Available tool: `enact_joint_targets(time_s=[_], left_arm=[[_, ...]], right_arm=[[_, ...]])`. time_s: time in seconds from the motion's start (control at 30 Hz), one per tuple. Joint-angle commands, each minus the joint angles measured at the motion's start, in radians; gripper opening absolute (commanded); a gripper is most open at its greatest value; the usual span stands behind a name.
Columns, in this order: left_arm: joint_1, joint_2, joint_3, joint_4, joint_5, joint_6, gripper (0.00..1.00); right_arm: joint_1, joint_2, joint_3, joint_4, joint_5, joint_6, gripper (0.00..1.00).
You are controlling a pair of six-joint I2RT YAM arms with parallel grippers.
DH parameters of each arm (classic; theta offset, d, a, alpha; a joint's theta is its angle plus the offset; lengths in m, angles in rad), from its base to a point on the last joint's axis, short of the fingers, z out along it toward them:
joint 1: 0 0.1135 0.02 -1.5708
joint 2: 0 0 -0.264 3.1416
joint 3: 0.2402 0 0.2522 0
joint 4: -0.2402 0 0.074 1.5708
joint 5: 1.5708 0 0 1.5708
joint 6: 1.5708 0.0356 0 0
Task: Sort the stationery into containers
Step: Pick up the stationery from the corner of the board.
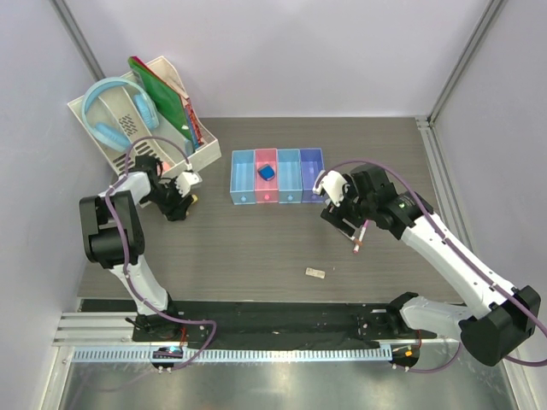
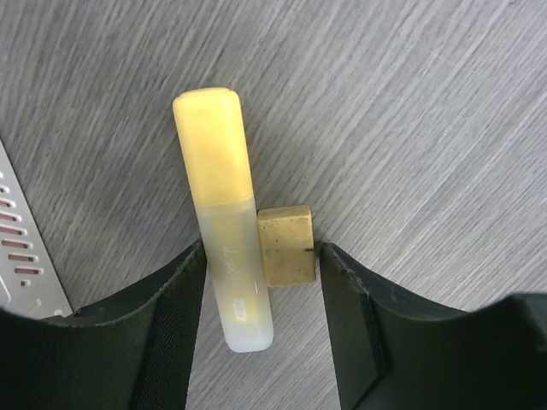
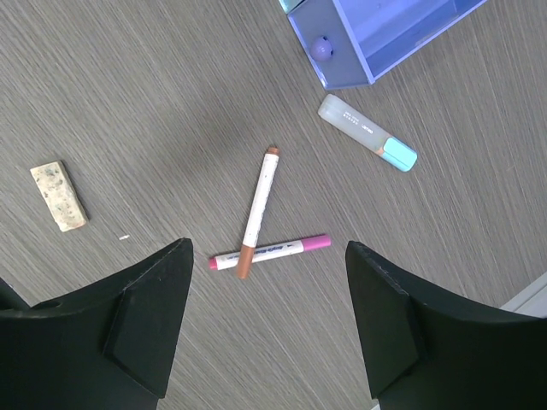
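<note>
In the left wrist view my left gripper (image 2: 261, 316) is open low over the table. A yellow highlighter (image 2: 224, 213) and a small yellow block (image 2: 286, 243) lie side by side between its fingers. My right gripper (image 3: 269, 290) is open above two crossed pens, a brown-capped one (image 3: 259, 205) over a pink-capped one (image 3: 273, 250). A grey and light-blue tube (image 3: 367, 132) lies by the purple bin (image 3: 376, 34). A tan eraser (image 3: 58, 196) lies to the left, also in the top view (image 1: 316, 272). A blue eraser (image 1: 267, 172) sits in the pink bin of the four-bin row (image 1: 278, 198).
A white slotted rack (image 1: 205, 154) with blue headphones (image 1: 115, 107) and green and red folders (image 1: 167, 98) stands at the back left, close behind my left gripper (image 1: 181, 203). My right gripper (image 1: 346, 224) is just in front of the purple bin.
</note>
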Motion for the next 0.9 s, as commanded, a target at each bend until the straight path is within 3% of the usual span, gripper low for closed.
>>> enact_joint_targets(time_s=[0.0,0.3,0.7,0.87], left_arm=[[0.007,-0.012,-0.041,-0.121,-0.009,0.006,0.56],[0.019,-0.038,0.019,-0.115,0.042,-0.061,0.68],[0.048,-0.036,-0.014,-0.036,-0.079,-0.046,0.68],[0.07,0.0,-0.009,-0.003,-0.09,-0.055,0.62]], right_arm=[[0.001,-0.002,0.048,-0.002,-0.025,0.022,0.77],[0.001,0.001,0.037,-0.01,-0.028,0.024,0.78],[0.001,-0.019,0.017,-0.013,-0.022,0.024,0.8],[0.0,-0.021,0.017,-0.013,-0.024,0.027,0.8]])
